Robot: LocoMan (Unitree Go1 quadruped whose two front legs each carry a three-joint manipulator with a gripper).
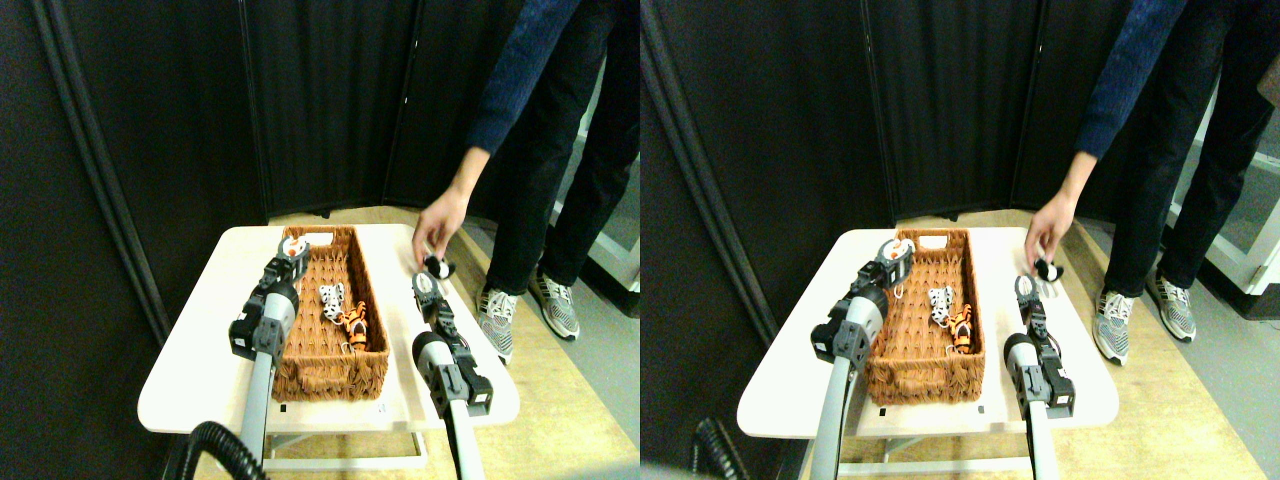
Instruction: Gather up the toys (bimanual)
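Two toys lie inside the wicker basket [310, 375]: a white black-spotted figure [331, 298] and an orange-black striped tiger [356, 323] just in front of it. My left gripper [292, 252] hovers at the basket's far left corner, with a small orange-and-white thing showing at its tip. My right gripper [425, 287] is over the table to the right of the basket. Just beyond it, a black-and-white toy [437, 267] sits on the table under a person's hand [437, 222].
The white table [190, 370] carries the long basket down its middle. A person in a dark blue sleeve and dark trousers stands at the far right corner, sneakers [495, 312] close to the table edge. Black screens stand behind.
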